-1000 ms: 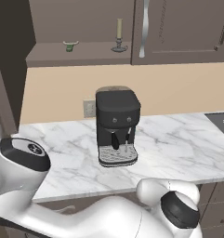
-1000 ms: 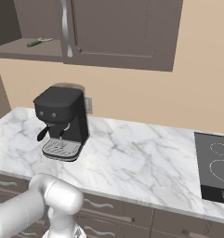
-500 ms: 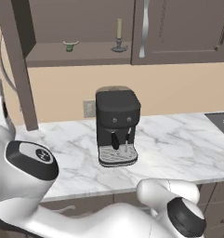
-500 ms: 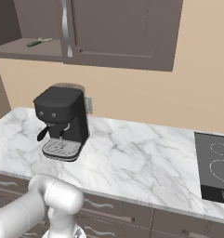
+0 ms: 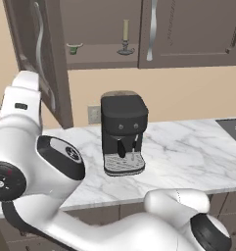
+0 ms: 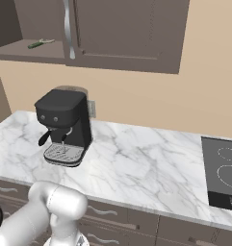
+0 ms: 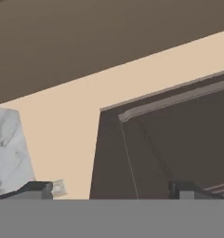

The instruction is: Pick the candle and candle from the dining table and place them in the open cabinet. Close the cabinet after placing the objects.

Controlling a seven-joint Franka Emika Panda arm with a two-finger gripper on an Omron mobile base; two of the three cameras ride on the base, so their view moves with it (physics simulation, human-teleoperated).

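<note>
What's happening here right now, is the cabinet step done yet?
Not yet. The open cabinet already holds an upright candle on its dish base, plus a small green-handled utensil. Its left door stands swung out, and the arm is raised beside it. The gripper is open and empty, facing dark cabinet panelling. A black coffee machine sits on the marble counter.

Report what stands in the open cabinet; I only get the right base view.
Observer: An olive-beige candle on a dark dish base stands upright on the cabinet shelf.
Operator: Describe the cabinet's left door.
Observer: The left door is swung wide open, with the arm's white links raised in front of it.
Operator: Give me the gripper.
Observer: In the hand view the gripper is open, with nothing between its fingertips.
</note>
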